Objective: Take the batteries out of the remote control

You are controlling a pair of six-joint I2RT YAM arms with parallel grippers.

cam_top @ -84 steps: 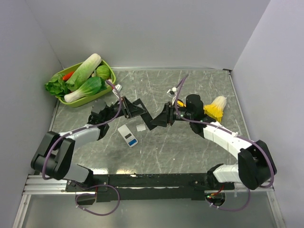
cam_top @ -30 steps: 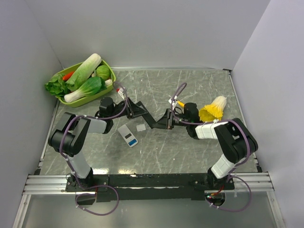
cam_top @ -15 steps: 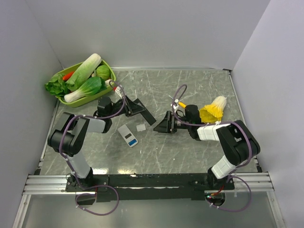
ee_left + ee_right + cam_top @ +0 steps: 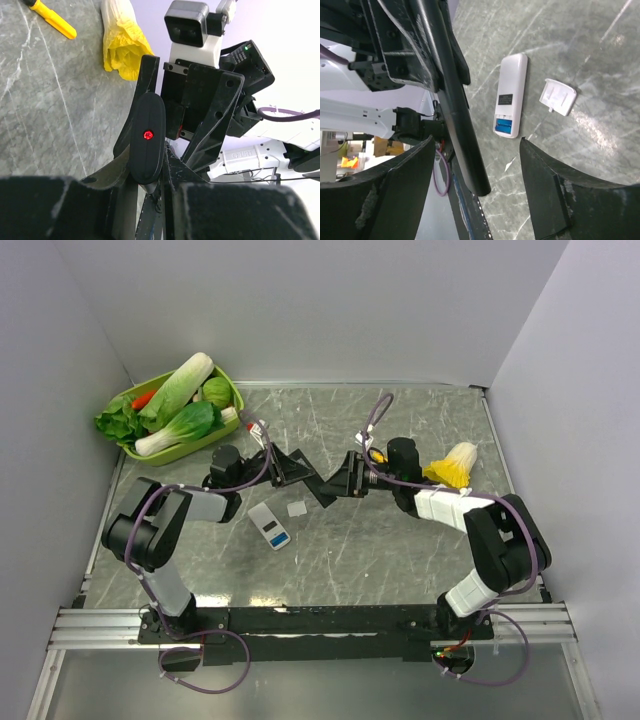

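Left arm [image 4: 200, 505]: jaws narrow, clamping black remote [image 4: 147, 135] off the tabletop [image 4: 400, 560]; right arm [image 4: 440, 508]: jaws wide astride its free end. Blue battery [image 4: 505, 123] sits in open bay of white remote [image 4: 512, 85]: likely light, slick, rolls, so pinch mid-body.

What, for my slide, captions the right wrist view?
Open right jaws straddle the black remote; white remote, detached cover beyond.

Marble table [image 4: 400, 550] bears white remote [image 4: 269, 525], cover [image 4: 297, 508], basket [image 4: 178, 451].
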